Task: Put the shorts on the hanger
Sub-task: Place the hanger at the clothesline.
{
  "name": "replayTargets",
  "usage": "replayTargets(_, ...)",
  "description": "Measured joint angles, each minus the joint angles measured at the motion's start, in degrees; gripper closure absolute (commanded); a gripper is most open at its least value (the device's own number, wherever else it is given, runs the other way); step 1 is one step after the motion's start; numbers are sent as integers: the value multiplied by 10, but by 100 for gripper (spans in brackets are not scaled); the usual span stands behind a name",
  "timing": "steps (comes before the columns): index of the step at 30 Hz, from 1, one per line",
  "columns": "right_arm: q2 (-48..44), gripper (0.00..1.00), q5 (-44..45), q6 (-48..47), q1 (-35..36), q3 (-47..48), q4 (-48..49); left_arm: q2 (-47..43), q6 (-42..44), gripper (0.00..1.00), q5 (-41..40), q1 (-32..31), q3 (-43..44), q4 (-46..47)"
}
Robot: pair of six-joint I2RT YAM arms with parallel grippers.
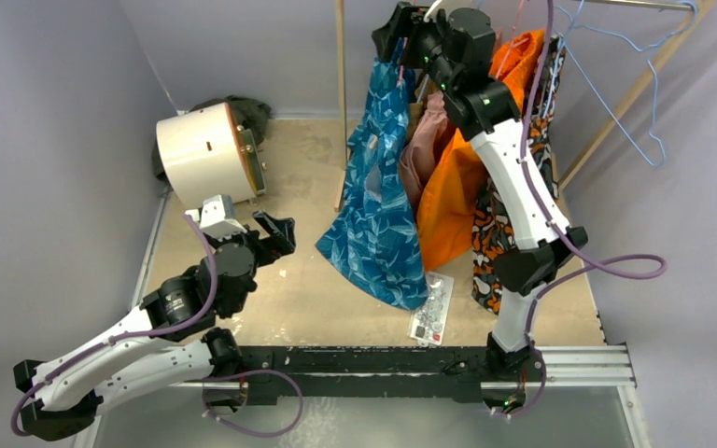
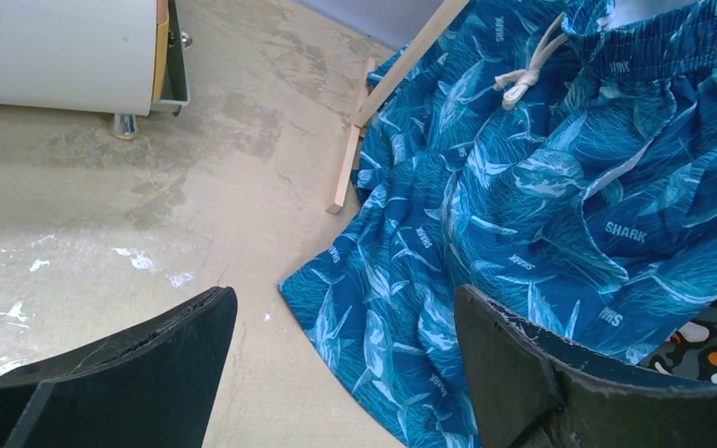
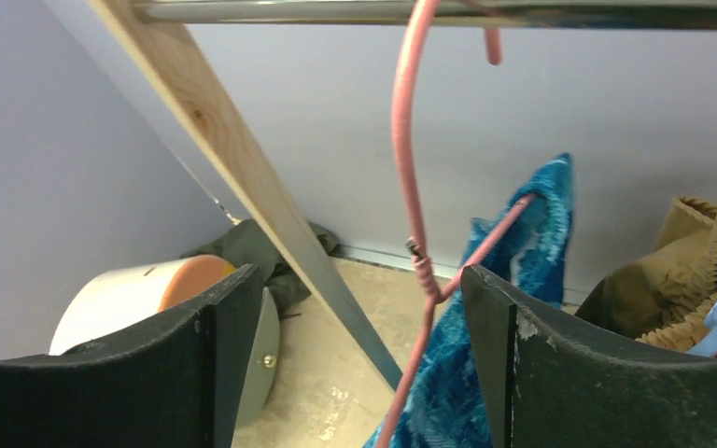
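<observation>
Nearest you in the top view is the black base track, which carries both arms at the near edge of the bench. The left arm lies low and folded. Its left gripper is spread and empty well above the bench, facing the clothes and clear of them, probably so it snags nothing. The right arm stands tall, with the right gripper up at the rack. Below it the shorts hang at the end of the row, next to the wooden upright. Brown shorts and orange shorts hang beside them. The lower hem of the shorts reaches down to the bench.

From the left wrist you see both fingers wide apart with nothing held between them. Ahead, the hem of the shorts lies spread on the bench, and the white drawstring shows higher up.

From the right wrist, the fingers stand apart on either side of the hanger without touching it. Its hook sits over the metal rod, and blue cloth is draped over one sloping arm of the wire. With the fingers clear of the wire, the rod carries the load, not the gripper. I judge the task done or nearly so. Both shoulders of the hanger show only in part, so check that the waistband sits securely on the wire before you back away.
</observation>
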Motion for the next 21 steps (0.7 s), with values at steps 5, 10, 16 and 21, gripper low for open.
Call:
replayTargets(5, -26, 12, -23, 3, 0, 5, -22, 3, 0, 14, 0, 0, 0, 4)
replayTargets(10, -89, 15, -49, 2, 0, -12, -51, 6, 3, 14, 0, 0, 0, 9)
replayTargets(16, -204, 21, -81, -3, 0, -106, -63, 10, 21, 13, -1, 0, -1, 26)
replayTargets(21, -251, 35, -90, -11, 0, -197, -64, 31, 61, 13, 2, 0, -1, 64)
